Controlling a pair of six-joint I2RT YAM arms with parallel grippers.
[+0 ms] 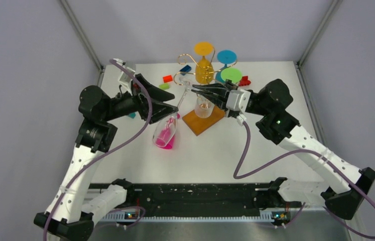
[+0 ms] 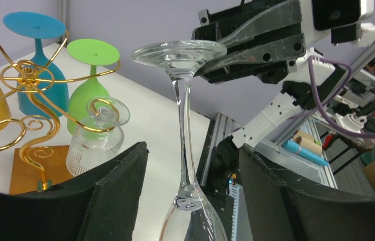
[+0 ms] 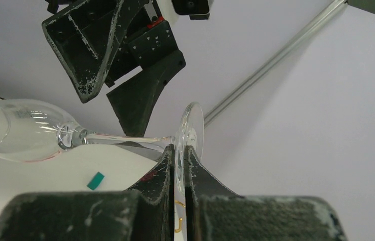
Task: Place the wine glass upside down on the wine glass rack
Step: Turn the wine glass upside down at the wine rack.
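Observation:
The clear wine glass [image 1: 171,123] hangs tilted, foot up and bowl down, over the table left of the wine glass rack [image 1: 189,68]. My right gripper [image 1: 193,89] is shut on the rim of its round foot [image 3: 191,131], which shows pinched between the two pads. My left gripper [image 2: 193,148] stands open. Its fingers [image 2: 120,191] are on either side of the stem [image 2: 183,120], apart from it. The rack's gold wire [image 2: 27,75] rises from an orange-brown wooden base [image 1: 201,122].
Yellow [image 1: 204,69], blue [image 1: 225,56] and green [image 1: 231,75] glasses hang upside down on the rack. A small ribbed clear glass [image 1: 204,106] is over its base. Something pink [image 1: 165,138] shows at the bowl. Small coloured blocks [image 1: 167,79] lie at the back.

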